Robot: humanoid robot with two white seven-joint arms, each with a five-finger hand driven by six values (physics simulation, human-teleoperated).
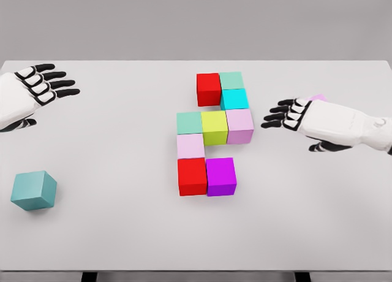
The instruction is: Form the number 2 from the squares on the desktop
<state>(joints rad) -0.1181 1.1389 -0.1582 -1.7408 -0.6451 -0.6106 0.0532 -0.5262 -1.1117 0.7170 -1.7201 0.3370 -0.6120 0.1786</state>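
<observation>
surface (110,233): white, flat
cluster, centre: red cube (208,89), mint cube (231,80), cyan cube (234,99), mint-green cube (189,122), yellow-green cube (214,127), lilac cube (239,126), pale pink cube (190,146), lower red cube (192,176), purple cube (221,176), touching neighbours
stray: teal cube (34,190), front left, well apart

Pink cube (318,98) mostly hidden behind right hand (321,124); left hand (24,95) forearm cropped, worktop (110,233) front edge in view.
</observation>
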